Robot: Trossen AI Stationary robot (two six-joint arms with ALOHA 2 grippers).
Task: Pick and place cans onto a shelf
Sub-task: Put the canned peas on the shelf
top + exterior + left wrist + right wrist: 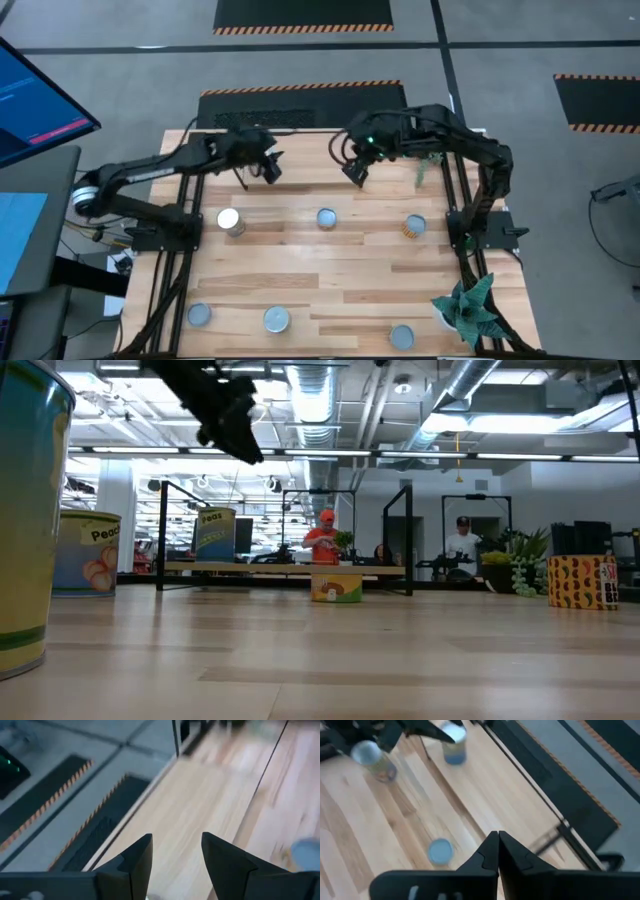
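Several cans stand upright on the wooden table: three in a middle row (230, 221) (326, 218) (414, 227) and three near the front edge (199, 314) (276, 320) (401, 336). The shelf (285, 568) shows in the low view as thin black rods with a light board at the table's far side. A blue-labelled can (215, 532) seems to stand on it. My left gripper (272, 170) (175, 837) is open and empty, high over the far left. My right gripper (355, 178) (498, 835) is shut and empty, high over the far middle.
A potted green plant (465, 305) stands at the front right corner, and another plant (425, 170) at the far right. Black arm-mount frames (170, 270) (470, 250) run along both table sides. People stand in the room beyond the table (322, 540).
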